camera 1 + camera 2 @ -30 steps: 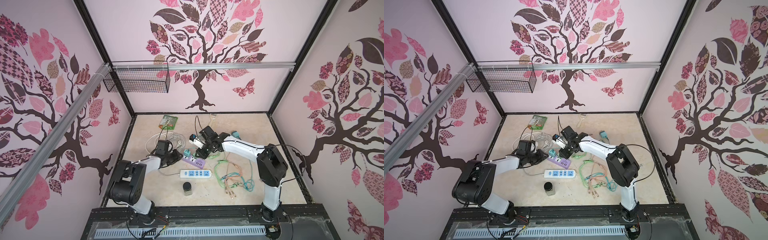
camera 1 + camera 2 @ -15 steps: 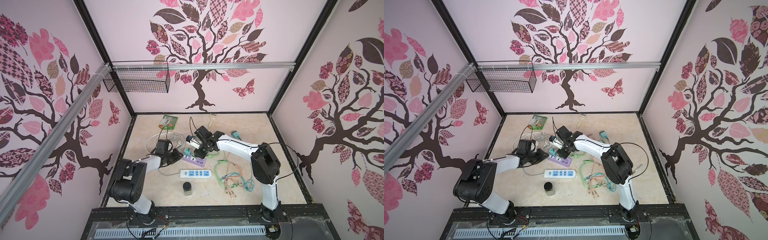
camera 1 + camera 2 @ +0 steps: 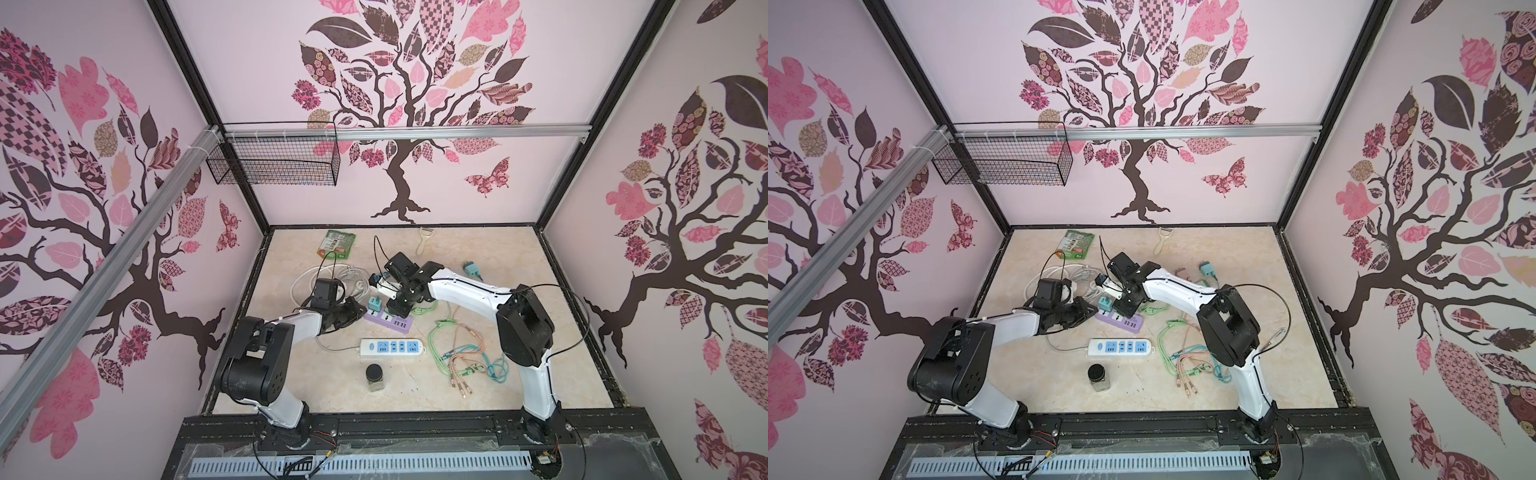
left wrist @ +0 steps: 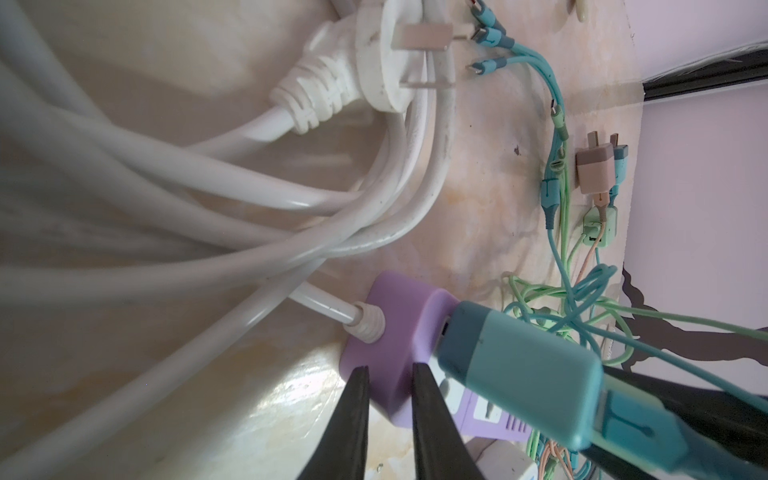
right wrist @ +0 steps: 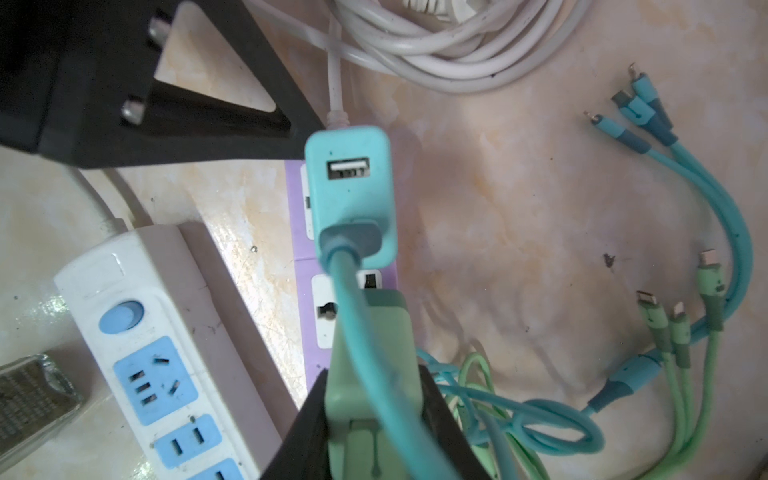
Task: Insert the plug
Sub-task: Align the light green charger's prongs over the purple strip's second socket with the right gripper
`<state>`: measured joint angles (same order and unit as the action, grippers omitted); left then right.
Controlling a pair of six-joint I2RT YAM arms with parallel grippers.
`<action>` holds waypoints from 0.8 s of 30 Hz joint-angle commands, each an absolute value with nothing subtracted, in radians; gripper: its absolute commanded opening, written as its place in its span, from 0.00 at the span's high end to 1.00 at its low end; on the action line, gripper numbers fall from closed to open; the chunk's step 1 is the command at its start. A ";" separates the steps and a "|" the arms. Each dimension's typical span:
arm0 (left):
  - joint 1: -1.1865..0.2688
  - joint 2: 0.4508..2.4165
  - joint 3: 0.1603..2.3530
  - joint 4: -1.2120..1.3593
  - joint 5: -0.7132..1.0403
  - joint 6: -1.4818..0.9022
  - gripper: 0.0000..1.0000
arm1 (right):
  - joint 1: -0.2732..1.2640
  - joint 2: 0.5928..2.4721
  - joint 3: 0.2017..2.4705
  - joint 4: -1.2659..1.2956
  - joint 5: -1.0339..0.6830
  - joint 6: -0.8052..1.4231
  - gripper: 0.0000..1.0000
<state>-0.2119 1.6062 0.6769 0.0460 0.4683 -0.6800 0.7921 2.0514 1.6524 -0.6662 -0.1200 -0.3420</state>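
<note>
A purple power strip (image 3: 388,322) (image 3: 1119,321) lies mid-table. My left gripper (image 4: 390,374) (image 3: 360,309) is shut on its cord end (image 4: 395,316). A teal adapter (image 5: 351,195) (image 4: 519,365) stands plugged into the strip, with a teal cable leaving it. My right gripper (image 5: 370,399) (image 3: 395,307) is shut on the plug, a light green adapter (image 5: 370,340). The plug sits over the strip's white socket panel (image 5: 322,311), just beside the teal adapter. Its pins are hidden, so I cannot tell whether they are in the socket. The teal cable crosses over the plug.
A white power strip with blue sockets (image 3: 390,348) lies just in front, and a black-lidded jar (image 3: 375,377) nearer still. Green, teal and tan cables (image 3: 461,353) sprawl to the right. A coiled white cord (image 3: 316,282) with its plug (image 4: 365,70) lies behind the left gripper.
My right gripper has shifted a little to the left and down over the purple strip, carrying the green plug. The left gripper has stayed on the strip's end.
</note>
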 commanded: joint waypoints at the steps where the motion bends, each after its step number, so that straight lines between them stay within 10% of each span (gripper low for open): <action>1: -0.212 1.634 0.690 0.060 0.460 -0.669 0.79 | 0.805 2.099 1.690 -0.716 -0.108 -0.371 0.87; 24: -0.206 1.628 0.666 0.081 0.471 -0.673 0.80 | 0.833 2.234 1.885 -0.851 -0.030 -0.422 0.86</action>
<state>-0.2081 1.6127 0.6769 0.0647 0.4751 -0.6807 0.8246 2.1719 1.8584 -0.8440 -0.0399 -0.4053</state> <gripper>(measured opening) 0.200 0.304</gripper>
